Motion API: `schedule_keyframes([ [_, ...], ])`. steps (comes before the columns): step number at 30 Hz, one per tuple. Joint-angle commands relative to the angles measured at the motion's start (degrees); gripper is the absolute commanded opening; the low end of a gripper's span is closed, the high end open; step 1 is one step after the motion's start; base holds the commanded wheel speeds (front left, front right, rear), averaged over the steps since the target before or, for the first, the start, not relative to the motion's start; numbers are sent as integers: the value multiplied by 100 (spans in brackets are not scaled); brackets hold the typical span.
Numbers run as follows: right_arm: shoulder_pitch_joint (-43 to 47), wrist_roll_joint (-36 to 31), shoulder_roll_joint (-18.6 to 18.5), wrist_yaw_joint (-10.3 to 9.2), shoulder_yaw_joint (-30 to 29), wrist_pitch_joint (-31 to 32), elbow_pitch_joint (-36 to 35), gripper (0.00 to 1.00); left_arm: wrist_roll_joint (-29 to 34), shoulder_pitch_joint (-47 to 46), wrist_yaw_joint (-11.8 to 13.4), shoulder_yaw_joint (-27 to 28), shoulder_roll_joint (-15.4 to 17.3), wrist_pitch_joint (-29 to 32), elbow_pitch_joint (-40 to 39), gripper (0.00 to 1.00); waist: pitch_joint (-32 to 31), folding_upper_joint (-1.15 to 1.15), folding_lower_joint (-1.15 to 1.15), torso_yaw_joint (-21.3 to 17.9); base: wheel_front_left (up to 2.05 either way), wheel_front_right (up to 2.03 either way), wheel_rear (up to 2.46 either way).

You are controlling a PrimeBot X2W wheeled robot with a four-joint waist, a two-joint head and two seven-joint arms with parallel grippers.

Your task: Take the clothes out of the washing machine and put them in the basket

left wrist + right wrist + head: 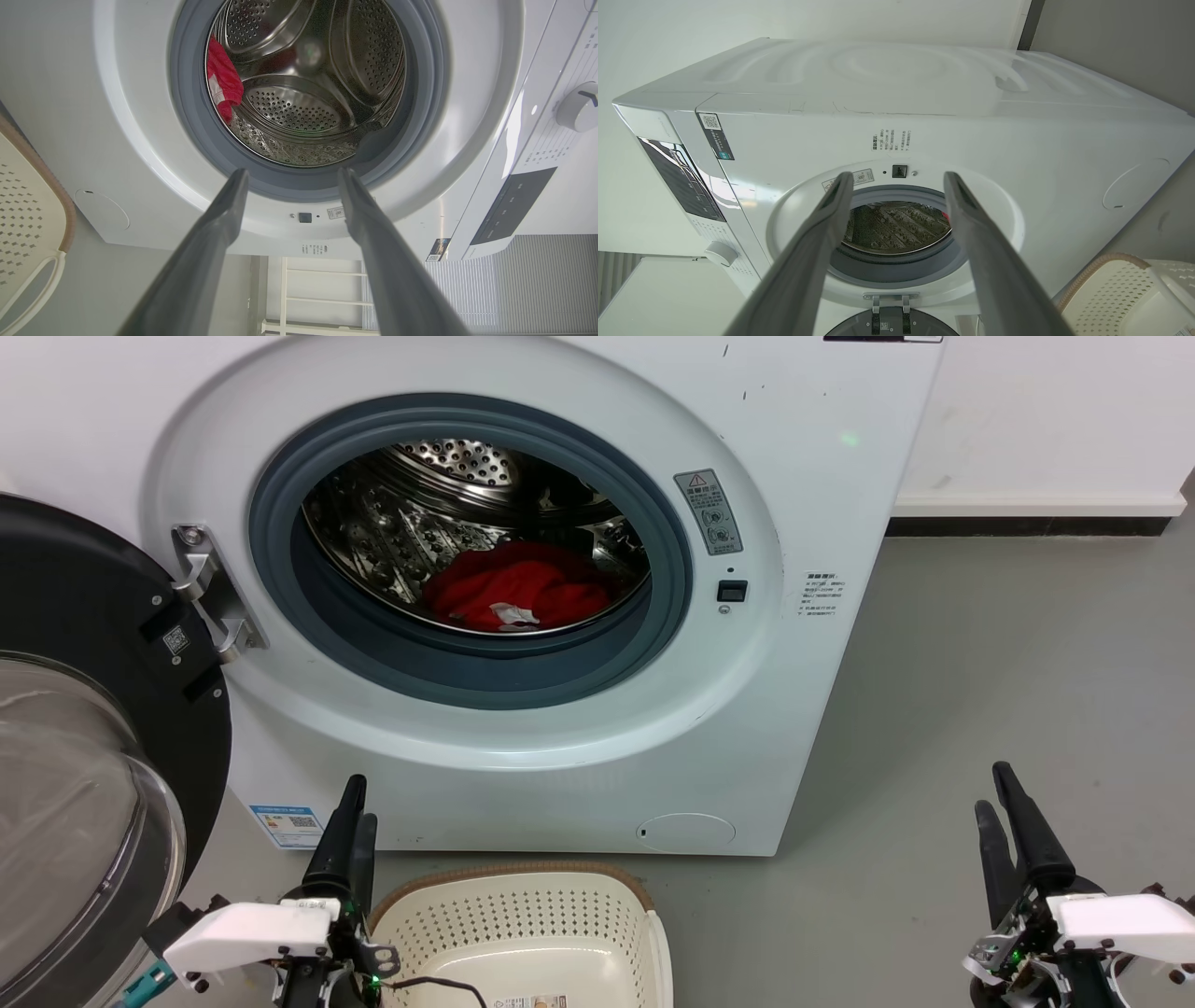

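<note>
Grey floor (pixel 980 691) runs back to a white wall (pixel 1046 420) with a dark skirting strip; the washing machine (pixel 822 476) stands on this floor; its door (pixel 93 597) hangs open on the robot's left, cut off by the frame edge. The clothes (pixel 523 586) lie in a red heap at the bottom of the drum; their lower edge is hidden behind the grey porthole seal. The basket (pixel 523 905) sits on the floor just in front of the machine; its near half is cut off. The left tool (pixel 360 801) is beside the basket's left rim, fingers spread wide, holding nothing; the right tool (pixel 992 787) is well apart to the right, fingers equally wide, holding nothing.
</note>
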Motion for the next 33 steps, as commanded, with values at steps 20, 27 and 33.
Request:
schedule_keyframes([
  [20, -67, -2489, -6, 0, 206, -489, -579, 100, 2296, -356, -13, -250, 19, -506, -632, 100, 15, 0, 0, -15, 0, 0, 0],
  [27, -38, -3363, -6, 0, 293, -634, -705, 100, 3116, -407, -15, -410, 20, -647, -711, 100, 17, 0, 0, -11, 0, 0, 0],
  [33, -25, -4081, -6, 0, 359, -746, -762, 100, 3742, -439, -16, -524, 20, -763, -755, 100, 16, 0, 0, -9, 0, 0, 0],
])
